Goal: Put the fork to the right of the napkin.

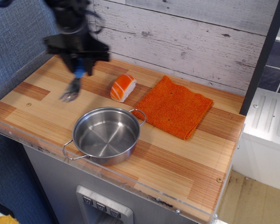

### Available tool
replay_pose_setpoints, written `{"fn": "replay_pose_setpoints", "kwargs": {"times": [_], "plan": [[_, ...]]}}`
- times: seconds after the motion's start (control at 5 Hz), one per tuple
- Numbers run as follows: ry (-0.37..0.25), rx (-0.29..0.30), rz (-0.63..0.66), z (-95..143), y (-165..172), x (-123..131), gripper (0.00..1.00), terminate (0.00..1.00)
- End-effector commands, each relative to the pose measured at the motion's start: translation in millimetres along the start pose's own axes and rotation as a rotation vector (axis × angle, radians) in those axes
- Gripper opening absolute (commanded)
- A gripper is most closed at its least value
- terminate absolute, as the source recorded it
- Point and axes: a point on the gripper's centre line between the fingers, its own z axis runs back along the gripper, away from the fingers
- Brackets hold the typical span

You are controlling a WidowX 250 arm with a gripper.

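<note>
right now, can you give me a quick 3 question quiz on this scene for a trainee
1. True or false: the fork lies flat on the counter.
2. Which item sits between the fork and the napkin? A) the pot B) the sushi piece C) a cup
3. Fill in: the gripper holds the fork by its blue ____, tines pointing down.

Key:
1. False: it hangs in the gripper, lifted off the wood.
2. B
3. handle
</note>
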Motion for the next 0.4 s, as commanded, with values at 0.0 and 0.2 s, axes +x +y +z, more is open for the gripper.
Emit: {"fn": "replay_pose_setpoints", "kwargs": {"times": [0.0,0.2], "plan": [[-0.114,-0.100,-0.117,43.2,-92.6,4.8,0.00,0.00],[-0.126,-0.154,-0.243,47.2,-139.9,-14.0,0.00,0.00]]}}
